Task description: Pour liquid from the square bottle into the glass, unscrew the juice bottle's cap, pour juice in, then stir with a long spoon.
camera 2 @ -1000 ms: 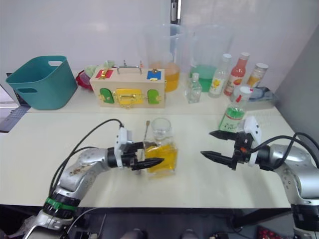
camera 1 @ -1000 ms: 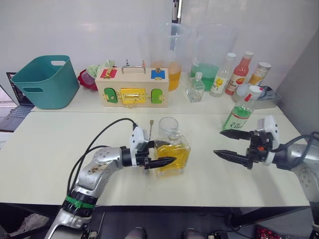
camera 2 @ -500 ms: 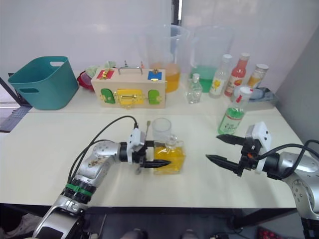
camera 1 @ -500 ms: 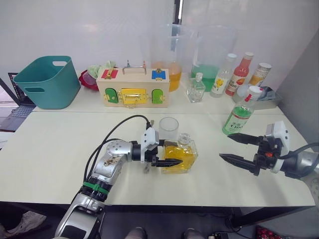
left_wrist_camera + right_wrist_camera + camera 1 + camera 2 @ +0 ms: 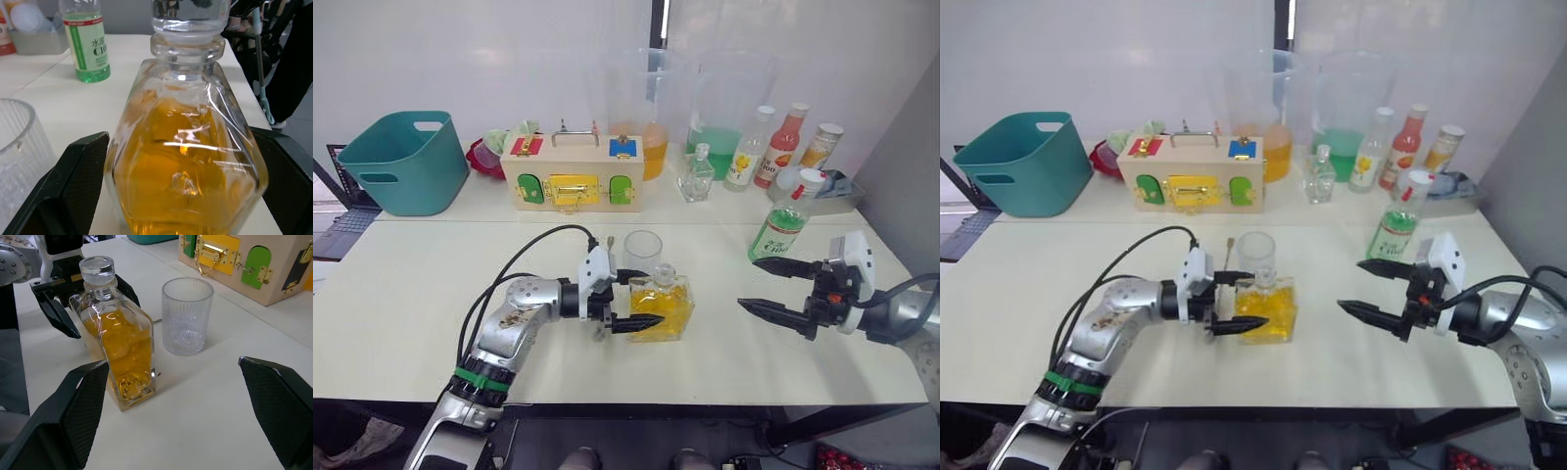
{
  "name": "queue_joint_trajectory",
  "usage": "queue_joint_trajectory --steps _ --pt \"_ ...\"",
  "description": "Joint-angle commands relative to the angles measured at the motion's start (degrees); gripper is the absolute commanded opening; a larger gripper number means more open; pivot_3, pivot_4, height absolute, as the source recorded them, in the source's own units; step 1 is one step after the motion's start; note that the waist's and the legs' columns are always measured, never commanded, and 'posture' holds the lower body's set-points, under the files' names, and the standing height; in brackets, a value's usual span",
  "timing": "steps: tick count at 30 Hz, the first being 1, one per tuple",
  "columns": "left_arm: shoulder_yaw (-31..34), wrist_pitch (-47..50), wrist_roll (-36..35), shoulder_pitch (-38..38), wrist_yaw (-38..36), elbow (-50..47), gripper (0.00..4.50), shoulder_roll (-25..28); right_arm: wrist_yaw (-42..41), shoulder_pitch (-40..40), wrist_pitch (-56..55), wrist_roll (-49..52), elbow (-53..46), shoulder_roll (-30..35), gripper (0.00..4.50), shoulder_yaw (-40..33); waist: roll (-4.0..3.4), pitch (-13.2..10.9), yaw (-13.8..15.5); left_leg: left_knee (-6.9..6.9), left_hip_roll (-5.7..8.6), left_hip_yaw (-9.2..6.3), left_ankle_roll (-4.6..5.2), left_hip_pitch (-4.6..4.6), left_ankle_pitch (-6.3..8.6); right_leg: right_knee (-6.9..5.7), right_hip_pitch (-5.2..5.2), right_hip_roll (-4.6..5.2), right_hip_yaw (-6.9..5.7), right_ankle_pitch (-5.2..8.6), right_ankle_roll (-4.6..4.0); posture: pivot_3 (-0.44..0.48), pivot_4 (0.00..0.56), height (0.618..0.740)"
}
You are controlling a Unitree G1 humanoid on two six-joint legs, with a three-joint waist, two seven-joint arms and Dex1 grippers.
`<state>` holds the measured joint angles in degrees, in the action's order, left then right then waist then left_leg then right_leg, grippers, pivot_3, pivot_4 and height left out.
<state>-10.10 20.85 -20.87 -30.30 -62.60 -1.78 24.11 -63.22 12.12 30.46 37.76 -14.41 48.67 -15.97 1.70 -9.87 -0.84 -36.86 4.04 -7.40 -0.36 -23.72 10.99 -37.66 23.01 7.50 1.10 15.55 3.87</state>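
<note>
From the left eye view, the square bottle (image 5: 662,305) stood upright on the white desk (image 5: 401,294), its yellow liquid (image 5: 666,309) filling the lower body. The left claw (image 5: 633,299) was spread around the bottle's side, one finger behind and one in front, not pressing it. The glass (image 5: 643,254) stood just behind the bottle. The juice bottle (image 5: 785,222) with its cap (image 5: 814,177) stood further to the right. The right claw (image 5: 775,287) hovered released near it, holding nothing.

In the left wrist view, the bottle sat between the two black fingers (image 5: 73,183), with a narrow gap on each side.

In the right wrist view, the right claw's fingers (image 5: 80,409) stood wide apart, facing the bottle and the glass across bare desk.
</note>
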Motion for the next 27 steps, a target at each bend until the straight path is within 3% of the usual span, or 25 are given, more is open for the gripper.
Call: queue_joint_trajectory --steps 1,11,27 --pt "2.0 4.5 -2.5 0.5 2.8 -6.1 4.48 0.9 -1.3 1.9 -1.1 0.5 0.8 0.1 4.5 0.5 0.0 0.0 0.0 0.0 0.0 0.0 0.0 0.0 0.0 0.0 0.0 0.0 0.0 0.0 0.0 0.0 0.15 0.74" --pt "1.0 13.0 -2.7 3.3 9.8 -14.9 4.48 1.8 -3.5 5.8 -2.3 -0.6 4.6 -0.4 4.5 3.6 0.0 0.0 0.0 0.0 -0.01 0.02 0.0 0.01 0.0 0.01 0.0 0.0 0.03 0.0 0.0 0.0 0.15 0.74" --pt "-2.4 9.5 -1.0 1.6 11.3 -12.2 4.48 -1.5 -2.7 5.5 -1.7 -0.5 3.8 -0.7 4.5 3.8 0.0 0.0 0.1 0.0 0.01 0.03 0.0 0.01 0.0 0.02 -0.01 0.0 0.03 0.0 0.0 0.0 0.15 0.74"
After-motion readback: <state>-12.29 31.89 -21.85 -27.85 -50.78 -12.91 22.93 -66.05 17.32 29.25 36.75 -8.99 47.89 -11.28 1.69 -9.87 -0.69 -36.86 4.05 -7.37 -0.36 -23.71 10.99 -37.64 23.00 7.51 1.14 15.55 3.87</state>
